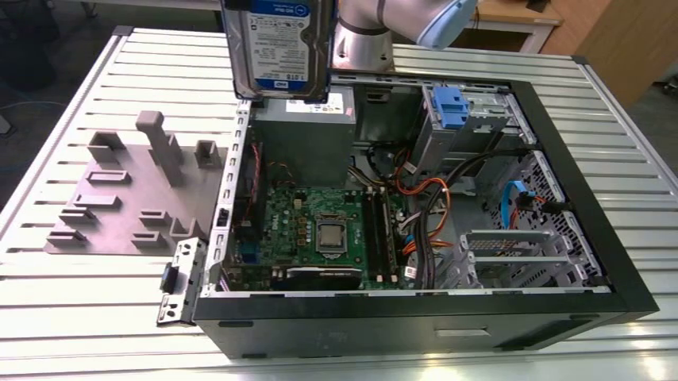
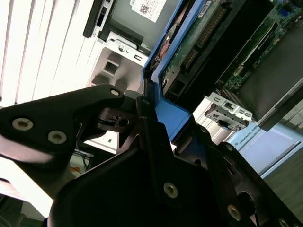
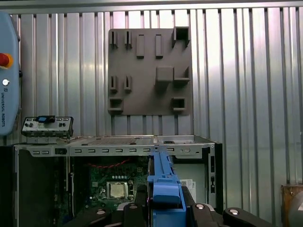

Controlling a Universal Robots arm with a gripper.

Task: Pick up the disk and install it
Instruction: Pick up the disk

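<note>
The disk (image 1: pixel 278 48), a flat rectangular silver hard drive with a white-and-blue label and a blue plastic carrier frame, is held upright in the air at the top of the exterior view, above the rear edge of the open case.

Towards the exterior view's left, a grey moulded fixture plate (image 1: pixel 127 198) with raised blocks and pockets is laid on the slatted aluminium table (image 1: pixel 63 302). Just beside it, the black open computer case (image 1: pixel 593 238) is laid on its side. Inside, a grey power-supply box (image 1: pixel 307 135) is seen directly under the disk, with the green motherboard (image 1: pixel 317 222) below it. Further to the exterior view's right, a small blue plastic latch (image 1: pixel 450 107) is fitted on a silver cage. The silver robot arm (image 1: pixel 366 40) is seen behind the disk.

In both wrist views, the black gripper (image 2: pixel 165 118) (image 3: pixel 165 208) is closed on the disk's blue frame, which is clamped edge-on between its fingers (image 2: pixel 142 101).
</note>
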